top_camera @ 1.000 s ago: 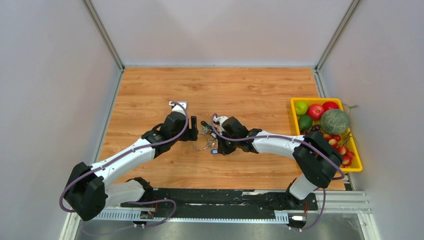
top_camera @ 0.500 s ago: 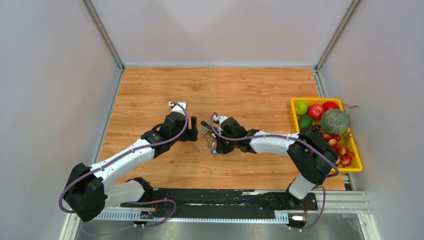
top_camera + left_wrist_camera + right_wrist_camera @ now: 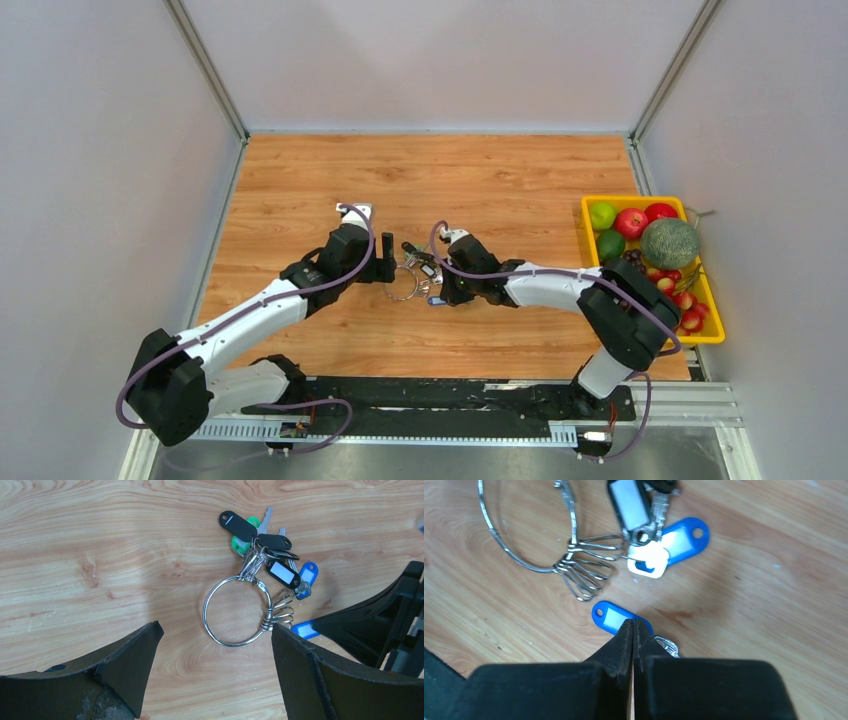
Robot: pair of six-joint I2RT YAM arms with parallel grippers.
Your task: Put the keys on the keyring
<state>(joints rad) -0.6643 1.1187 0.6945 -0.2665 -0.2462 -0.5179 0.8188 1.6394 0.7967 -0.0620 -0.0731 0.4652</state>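
**A:** Right pincer (image 3: 633, 623) first. Its black fingers (image 3: 611, 652) are pressed together with barely a seam between them. The tips sit right over a loose blue plastic-tagged key (image 3: 613, 618) lying flat on the light wooden bench (image 3: 500, 170). Whether they press on it, I cannot tell.

**B:** And the left pincer (image 3: 216, 628)?

**A:** Spread wide, holding nothing, one finger on either side of the thin round silver wire keyring (image 3: 204, 611). The ring lies flat near the bench's middle.

**B:** There's the bunch of small silver keys (image 3: 272, 560), with black, green, white-labelled and blue tags. It fans out from the ring on the side toward the right arm. A cluster of small wire loops (image 3: 280, 614) sits on the ring too, and the loose blue one lies just beside them.

**A:** Out at the bench's right edge is a yellow plastic tray (image 3: 588, 207) of fruit, well apart from both pincers.
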